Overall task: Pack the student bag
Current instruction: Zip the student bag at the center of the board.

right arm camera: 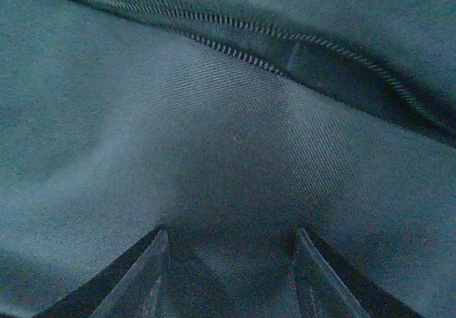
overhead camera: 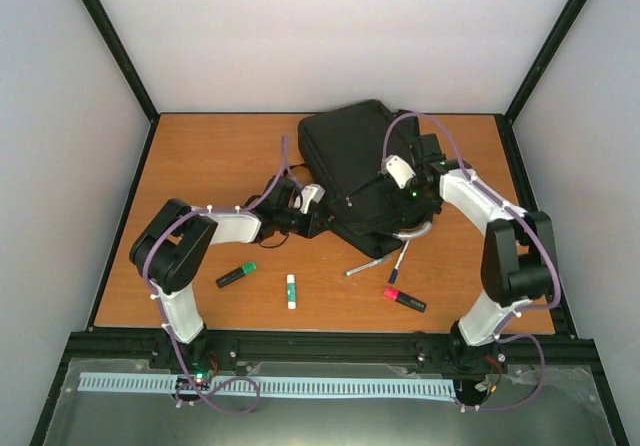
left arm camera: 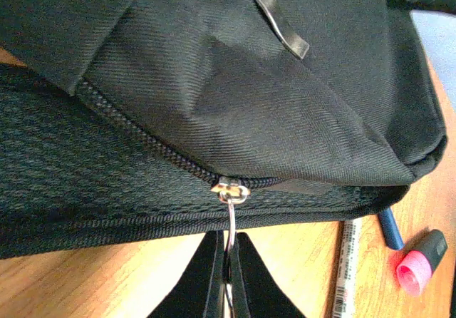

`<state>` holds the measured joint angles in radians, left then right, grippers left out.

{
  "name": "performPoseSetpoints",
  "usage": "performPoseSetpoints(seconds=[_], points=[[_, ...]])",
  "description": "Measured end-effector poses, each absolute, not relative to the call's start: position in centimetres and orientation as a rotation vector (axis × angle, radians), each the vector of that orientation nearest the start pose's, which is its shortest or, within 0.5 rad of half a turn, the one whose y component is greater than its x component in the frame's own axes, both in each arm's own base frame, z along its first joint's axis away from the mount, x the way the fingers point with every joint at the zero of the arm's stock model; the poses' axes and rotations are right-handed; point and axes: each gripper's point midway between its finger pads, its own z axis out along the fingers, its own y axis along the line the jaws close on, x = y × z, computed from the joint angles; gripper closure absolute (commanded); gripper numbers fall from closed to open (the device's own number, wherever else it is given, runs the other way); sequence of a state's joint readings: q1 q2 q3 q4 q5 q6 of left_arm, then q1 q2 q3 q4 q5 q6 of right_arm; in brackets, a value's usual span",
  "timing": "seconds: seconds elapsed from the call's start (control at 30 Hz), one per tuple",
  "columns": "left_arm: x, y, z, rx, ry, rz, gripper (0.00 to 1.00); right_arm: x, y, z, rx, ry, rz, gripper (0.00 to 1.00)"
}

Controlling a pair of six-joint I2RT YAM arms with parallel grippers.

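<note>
Large black twill student bag, left tool clenched on its metal zip pull, right tool released

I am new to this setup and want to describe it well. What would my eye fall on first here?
The large black student bag lies at the far middle of the table. The left claw is shut on the metal zip pull, while the right claw stands open over the fabric. Loose pens and highlighters lie nearer the arms.
</note>
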<state>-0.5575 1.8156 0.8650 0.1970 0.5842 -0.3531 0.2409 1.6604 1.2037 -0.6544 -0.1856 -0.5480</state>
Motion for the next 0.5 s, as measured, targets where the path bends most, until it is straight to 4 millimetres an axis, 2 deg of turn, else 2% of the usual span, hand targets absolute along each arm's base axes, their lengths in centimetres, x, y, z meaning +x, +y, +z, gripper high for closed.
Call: performPoseSetpoints(seconds=[0.07,0.2,0.33,0.5], points=[[31.8,-30.8,5.7,0.554,2.384,-1.098,0.99,38.1,12.5,8.2,-1.083,2.481,0.147,0.50],[31.8,-30.2,4.9,0.520,2.423,-1.047,0.99,38.4,13.0,5.9,-1.107,2.527,0.159,0.51],[31.8,-29.5,3.9,0.477,2.448,-0.999,0.99,39.2,14.0,5.5,-1.129,2.526,0.149,0.51],[31.5,-28.8,2.9,0.432,2.473,-0.971,0.99,40.2,16.3,5.2,-1.188,2.486,0.116,0.53]])
